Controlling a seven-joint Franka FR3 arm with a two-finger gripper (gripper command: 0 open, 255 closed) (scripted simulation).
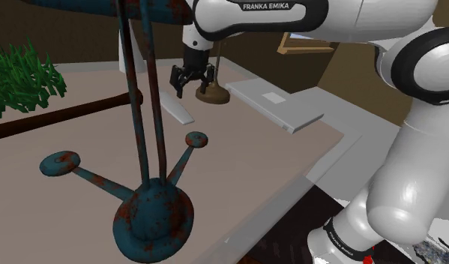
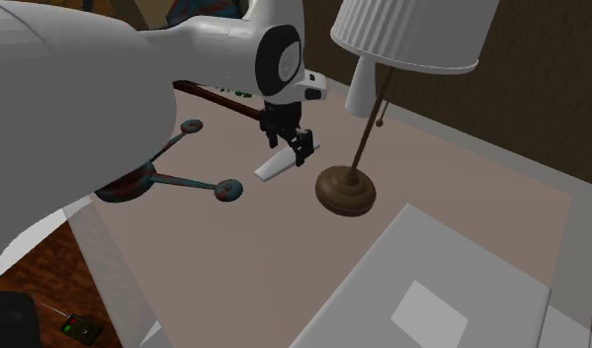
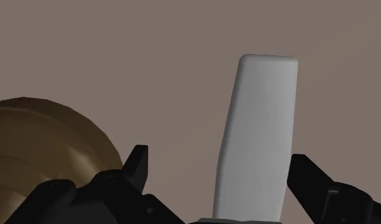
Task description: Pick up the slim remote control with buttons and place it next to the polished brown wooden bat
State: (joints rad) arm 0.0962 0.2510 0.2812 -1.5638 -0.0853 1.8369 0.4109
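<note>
Hovering just beside the lamp base (image 1: 213, 94), the gripper (image 1: 193, 89) holds its jaws spread around the white remote (image 1: 176, 107), which lies flat on the table (image 1: 252, 165) near that base.

Remote (image 3: 256, 140) — slim pale-grey slab (plain), flat; brown bat (image 1: 65, 112) apart.
</note>
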